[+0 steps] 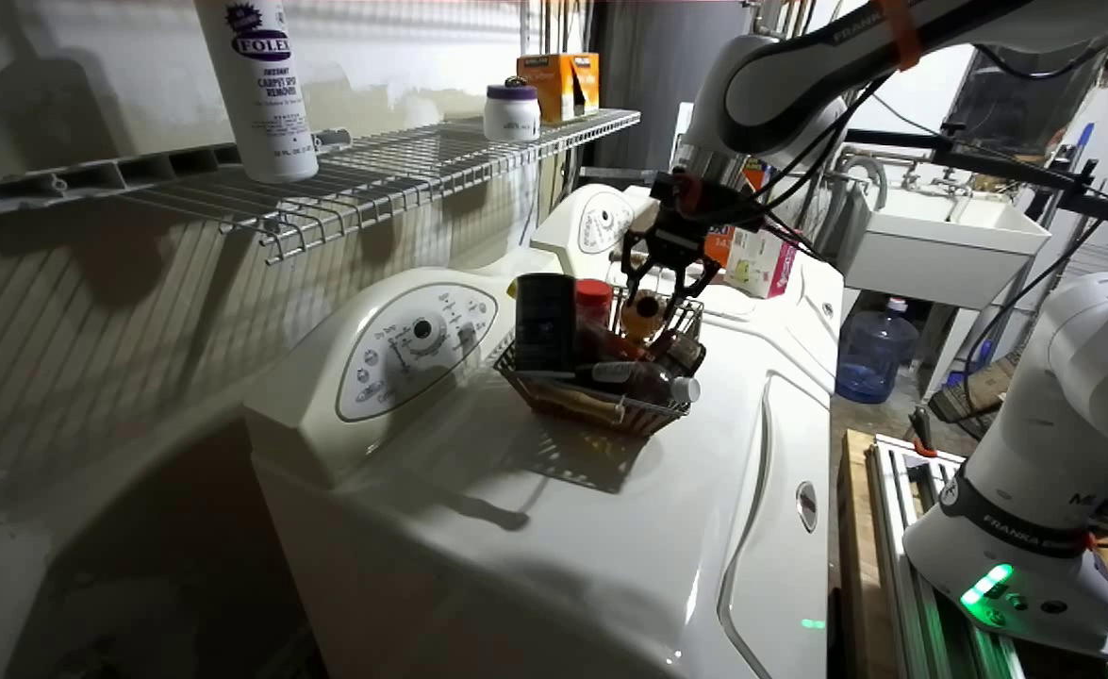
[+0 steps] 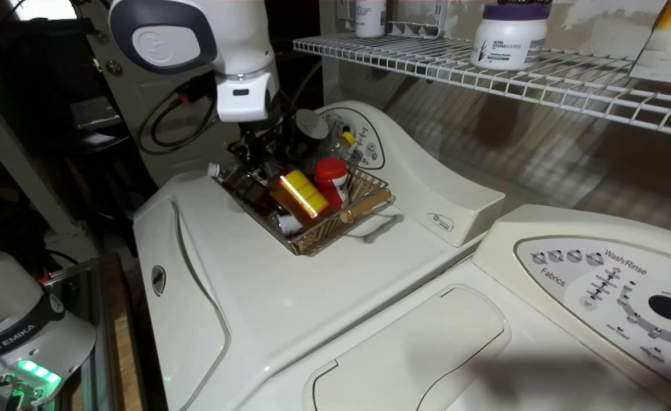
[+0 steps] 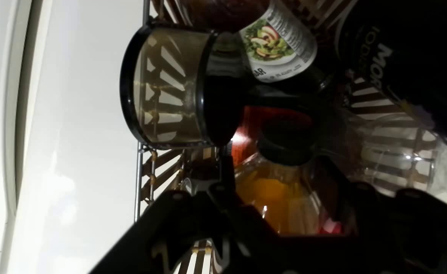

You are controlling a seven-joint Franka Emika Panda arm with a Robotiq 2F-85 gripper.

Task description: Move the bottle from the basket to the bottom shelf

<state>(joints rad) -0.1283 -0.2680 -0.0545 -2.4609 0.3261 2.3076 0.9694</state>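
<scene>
Only the exterior views show the bottom shelf (image 1: 421, 162).

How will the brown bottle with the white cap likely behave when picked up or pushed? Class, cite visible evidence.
The brown bottle may roll if pushed: it lies on its side and looks round. Its white cap juts past the rim of the basket, so it might tip out cap first. Its smooth-looking surface could make it slippery to grip.

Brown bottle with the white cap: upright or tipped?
Tipped: an exterior view shows the bottle lying on its side, white cap at a corner of the basket.
</scene>
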